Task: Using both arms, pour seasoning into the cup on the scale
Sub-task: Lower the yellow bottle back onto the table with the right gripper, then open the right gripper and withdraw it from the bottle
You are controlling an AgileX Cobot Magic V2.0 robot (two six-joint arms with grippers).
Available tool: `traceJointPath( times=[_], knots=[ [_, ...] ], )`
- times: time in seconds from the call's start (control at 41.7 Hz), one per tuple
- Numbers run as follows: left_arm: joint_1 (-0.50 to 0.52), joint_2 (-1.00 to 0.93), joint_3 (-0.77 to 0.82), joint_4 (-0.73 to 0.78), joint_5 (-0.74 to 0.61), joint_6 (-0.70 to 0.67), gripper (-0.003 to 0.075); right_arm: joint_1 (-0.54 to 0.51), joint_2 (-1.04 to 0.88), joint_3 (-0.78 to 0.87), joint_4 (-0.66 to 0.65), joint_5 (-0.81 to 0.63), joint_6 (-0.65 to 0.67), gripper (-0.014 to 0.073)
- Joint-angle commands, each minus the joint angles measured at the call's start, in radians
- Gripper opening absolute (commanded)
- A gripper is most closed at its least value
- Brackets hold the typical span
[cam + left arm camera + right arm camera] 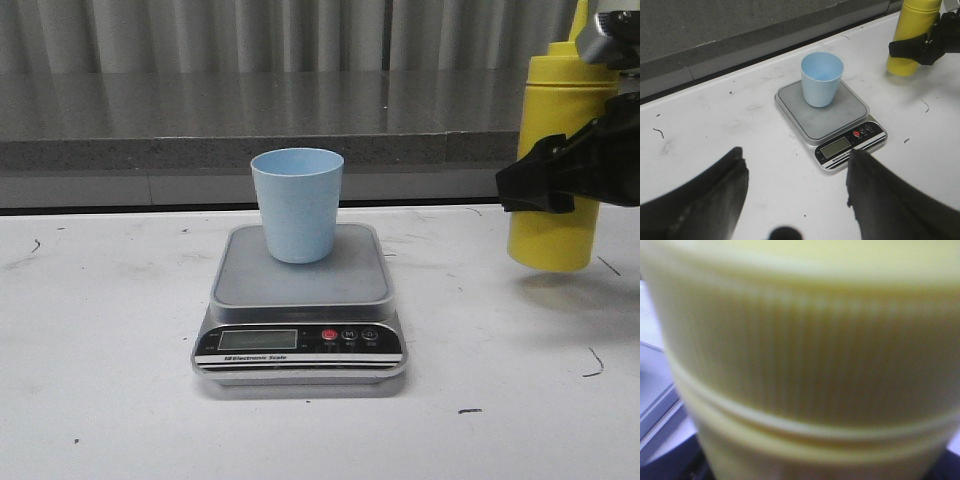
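The light blue cup (297,203) stands upright on the steel platform of the scale (300,275) at the table's middle; it also shows in the left wrist view as cup (821,78) on scale (832,122). To its right the yellow seasoning bottle (560,120) is upright, its base seemingly just above the table. My right gripper (548,185) is shut around the bottle's body. The ribbed bottle wall (800,365) fills the right wrist view and hides the fingers. My left gripper (796,152) is open over bare table, short of the scale's front panel, and is out of the front view.
A grey ledge (250,120) and a dark gap run along the table's far edge behind the scale. The white table (100,350) bears small black marks. The scale's display and buttons (345,335) face the robot.
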Motion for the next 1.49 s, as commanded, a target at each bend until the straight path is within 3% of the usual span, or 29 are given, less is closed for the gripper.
traceJointPath(
  times=[0.0,0.192,0.408,0.648,0.768,1.056,1.465],
  knots=[
    [0.002,0.002,-0.024,-0.004,-0.069,-0.008,0.0428,-0.004,0.015,-0.025,0.066,-0.223,-0.094,0.0363],
    [0.002,0.002,-0.024,-0.004,-0.069,-0.008,0.0428,-0.004,0.125,-0.025,0.150,-0.390,-0.138,0.0363],
    [0.002,0.002,-0.024,-0.004,-0.069,-0.008,0.0428,-0.004,0.179,-0.026,0.157,-0.406,-0.245,0.0372],
    [0.002,0.002,-0.024,-0.004,-0.069,-0.008,0.0428,-0.004,0.180,-0.026,0.156,-0.402,-0.284,0.0606],
    [0.002,0.002,-0.024,-0.004,-0.069,-0.008,0.0428,-0.004,0.178,-0.025,0.156,-0.395,-0.268,0.0661],
    [0.002,0.002,-0.024,-0.004,-0.069,-0.008,0.0428,-0.003,0.104,-0.007,0.152,-0.239,-0.244,0.0654],
    [0.002,0.002,-0.024,-0.004,-0.069,-0.008,0.0428,-0.003,-0.134,0.010,-0.011,0.245,0.140,0.0654]
  ],
)
